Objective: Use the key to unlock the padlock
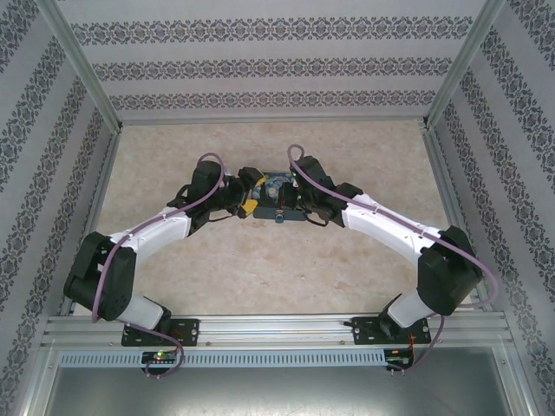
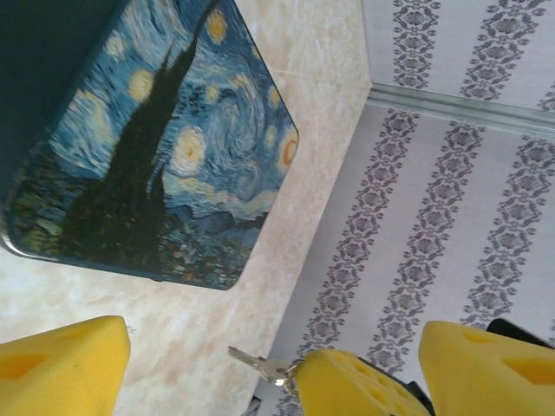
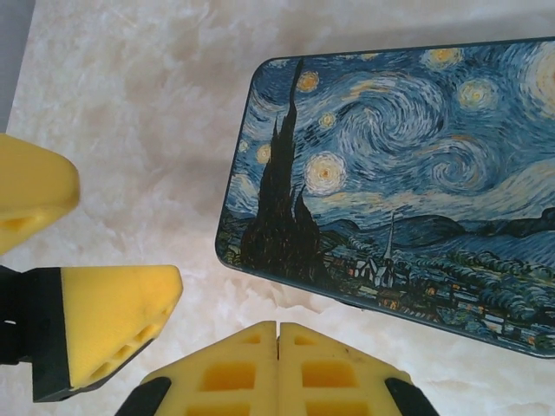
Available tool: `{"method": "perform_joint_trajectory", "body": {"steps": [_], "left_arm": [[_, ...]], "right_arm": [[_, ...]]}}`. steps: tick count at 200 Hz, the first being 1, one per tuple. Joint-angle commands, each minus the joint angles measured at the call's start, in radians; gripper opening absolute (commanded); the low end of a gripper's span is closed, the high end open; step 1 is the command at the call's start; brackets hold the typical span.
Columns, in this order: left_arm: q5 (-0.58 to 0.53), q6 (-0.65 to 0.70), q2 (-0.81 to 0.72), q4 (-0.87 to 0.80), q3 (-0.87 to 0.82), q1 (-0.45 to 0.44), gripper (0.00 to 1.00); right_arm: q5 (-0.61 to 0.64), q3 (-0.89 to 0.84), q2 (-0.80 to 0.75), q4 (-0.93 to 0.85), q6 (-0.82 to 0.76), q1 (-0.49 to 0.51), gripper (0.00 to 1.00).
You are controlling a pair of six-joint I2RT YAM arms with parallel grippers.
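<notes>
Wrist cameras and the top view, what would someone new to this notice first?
The tin, painted with a swirling blue-and-yellow night sky, stands out at once, lying flat on the pale table where both arms meet. Next the bright yellow foam draws the eye: the right gripper is shut, a small silvery key poking from its tips, and the left gripper stands open facing it.

Starry-night painted tin (image 3: 390, 191) lies flat on the marbled beige tabletop (image 1: 277, 277), roughly mid-table. Grey-patterned striped wallpaper (image 1: 260, 65) covers back and side walls. Aluminium rail (image 1: 277, 328) runs along the near edge, slotted strip (image 1: 277, 357) just beside it.
</notes>
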Motion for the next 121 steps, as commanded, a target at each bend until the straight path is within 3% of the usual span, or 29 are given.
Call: {"method": "perform_joint_trajectory", "body": {"steps": [1, 54, 121], "left_arm": [[0.012, -0.124, 0.032, 0.15, -0.012, -0.025, 0.77], [0.013, -0.251, 0.098, 0.31, -0.007, -0.072, 0.56], [0.015, -0.29, 0.114, 0.381, 0.014, -0.102, 0.39]], "right_arm": [[-0.017, 0.008, -0.041, 0.042, 0.016, 0.001, 0.0], [-0.057, 0.01, -0.063, 0.108, 0.06, 0.001, 0.0], [-0.068, -0.008, -0.059, 0.134, 0.079, -0.009, 0.0]]}}
